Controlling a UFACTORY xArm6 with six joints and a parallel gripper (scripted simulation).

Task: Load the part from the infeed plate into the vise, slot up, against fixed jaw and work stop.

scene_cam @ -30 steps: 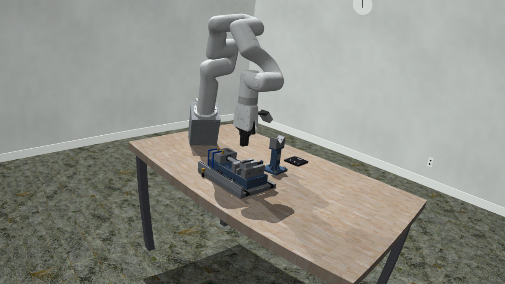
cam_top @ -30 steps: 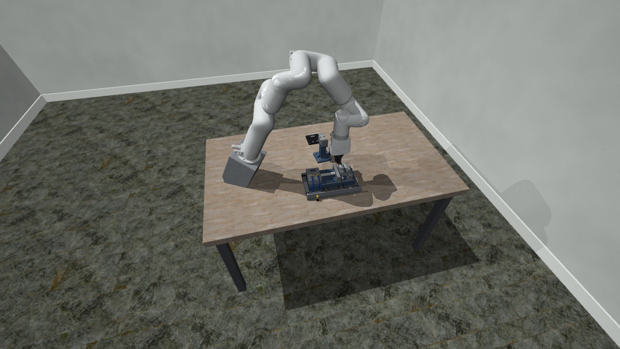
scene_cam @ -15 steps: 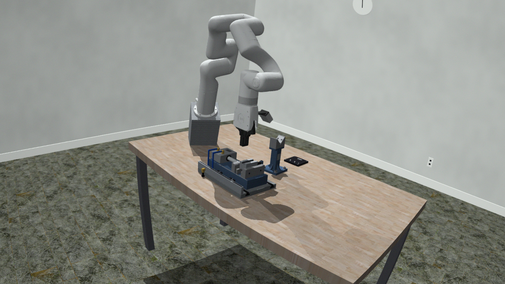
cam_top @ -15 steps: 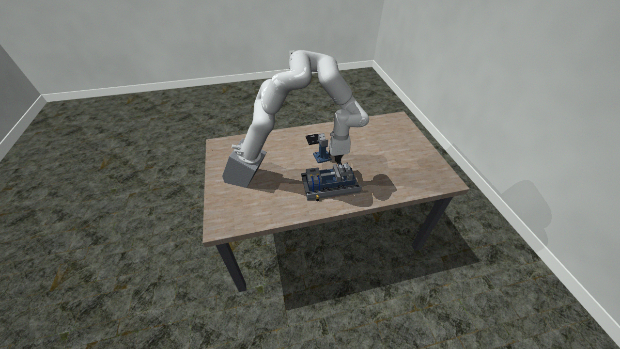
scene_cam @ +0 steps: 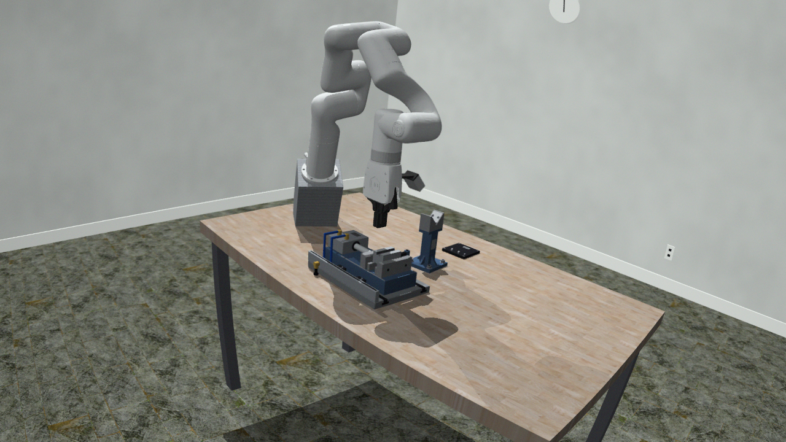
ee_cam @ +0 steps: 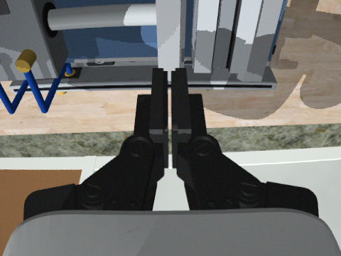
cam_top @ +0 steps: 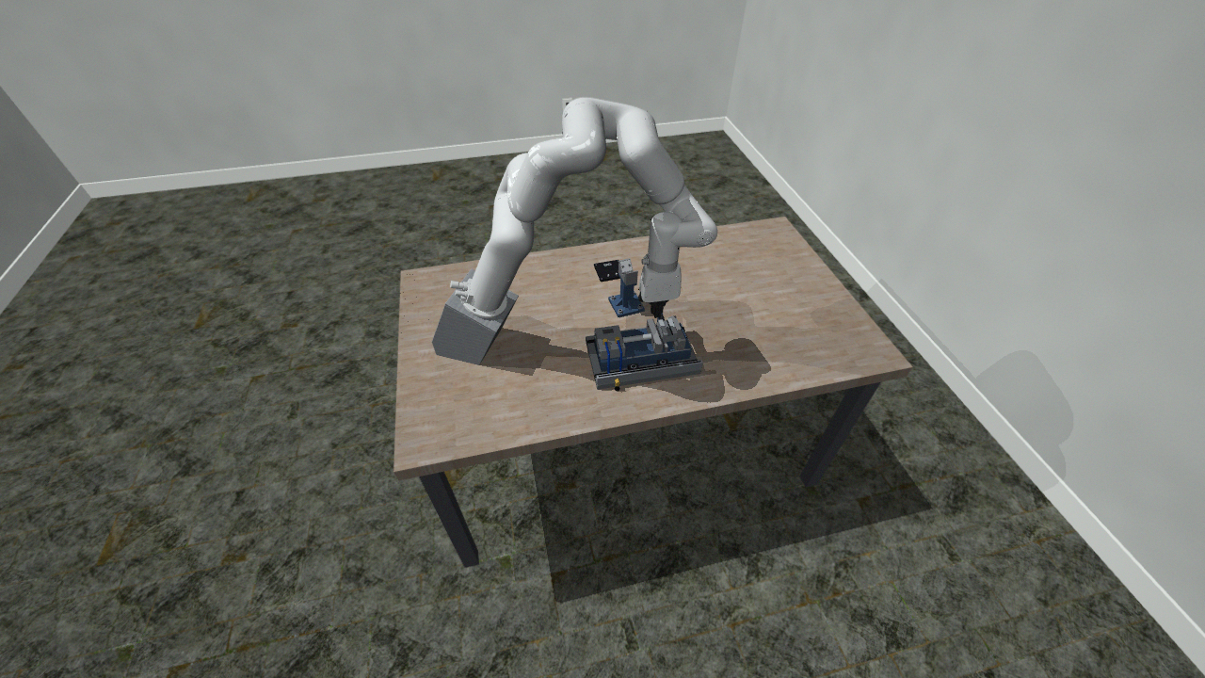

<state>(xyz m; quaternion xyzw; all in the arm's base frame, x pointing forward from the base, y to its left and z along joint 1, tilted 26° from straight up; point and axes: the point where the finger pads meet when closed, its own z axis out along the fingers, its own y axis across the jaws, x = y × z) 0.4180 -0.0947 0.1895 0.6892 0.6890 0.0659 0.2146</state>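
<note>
My gripper (cam_top: pixel 658 314) (scene_cam: pixel 379 226) (ee_cam: pixel 169 89) is shut and empty, in the air above the vise's side nearer the V-block. The vise stands open; its moving jaw (scene_cam: pixel 366 258) (ee_cam: pixel 168 35) is on the cylinder's rod, its fixed jaw (scene_cam: pixel 393 267) (ee_cam: pixel 271 35) at the other end. The light grey part (ee_cam: pixel 207 21) lies between the jaws, long side along them. A dark lengthwise band in its top looks like the slot, facing up. Contact with fixed jaw, bars and work stop cannot be made out. The infeed plate (cam_top: pixel 604 270) (scene_cam: pixel 460 251) bears no block. The V-block (cam_top: pixel 626 271) (scene_cam: pixel 430 221) is empty.
The air cylinder (cam_top: pixel 608 336) (ee_cam: pixel 21 32) has blue hoses (scene_cam: pixel 331 247) (ee_cam: pixel 35 92) rising beside it. The V-block's blue stand (cam_top: pixel 627 295) (scene_cam: pixel 428 244) rises close behind the vise, near the gripper. The base plate (scene_cam: pixel 351 285) (ee_cam: pixel 114 76) extends around the vise.
</note>
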